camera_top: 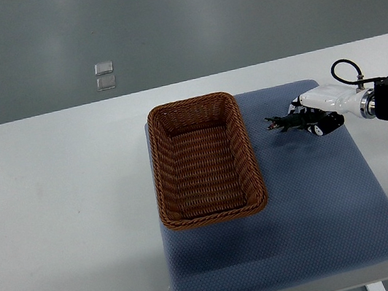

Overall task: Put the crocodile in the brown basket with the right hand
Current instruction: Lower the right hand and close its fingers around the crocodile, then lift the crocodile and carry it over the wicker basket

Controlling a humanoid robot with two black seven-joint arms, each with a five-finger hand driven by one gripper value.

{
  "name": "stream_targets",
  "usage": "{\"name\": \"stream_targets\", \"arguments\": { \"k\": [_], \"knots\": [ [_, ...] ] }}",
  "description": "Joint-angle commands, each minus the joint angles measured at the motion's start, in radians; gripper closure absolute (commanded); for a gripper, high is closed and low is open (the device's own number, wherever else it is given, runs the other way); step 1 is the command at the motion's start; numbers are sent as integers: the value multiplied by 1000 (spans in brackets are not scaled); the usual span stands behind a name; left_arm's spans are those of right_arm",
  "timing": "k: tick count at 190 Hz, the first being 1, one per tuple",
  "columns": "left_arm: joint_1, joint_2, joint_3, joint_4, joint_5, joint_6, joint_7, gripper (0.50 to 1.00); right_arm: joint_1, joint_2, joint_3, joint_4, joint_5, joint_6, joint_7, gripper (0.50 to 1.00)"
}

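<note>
Fingers (318, 126) of the right hand (323, 109) pinch the crocodile (286, 123).
Lift it clear of the brown basket (252, 160) rim, then release low over the middle.

Woven wicker basket (214, 214); textured cloth mat (313, 200)

Count: 1 brown basket (206, 160), 1 crocodile (290, 123), 1 blue mat (321, 199), 1 tabletop (64, 210), 1 hand (320, 112) (right), 2 clear squares (103, 67) on the floor, upper left of frame.
</note>
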Motion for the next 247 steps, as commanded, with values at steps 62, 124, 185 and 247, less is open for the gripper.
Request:
{"name": "stream_targets", "arguments": {
  "k": [62,124,185,247],
  "knots": [
    [0,0,0,0,0,-1,0,500,14,-15,13,6,2,-24,5,1000],
    [0,0,0,0,0,0,0,500,114,-15,18,20,6,-26,5,1000],
    [0,0,0,0,0,0,0,500,144,-3,21,63,11,-26,3,1000],
    [0,0,0,0,0,0,0,500,223,47,19,144,8,-26,1,1000]
  ]
}}
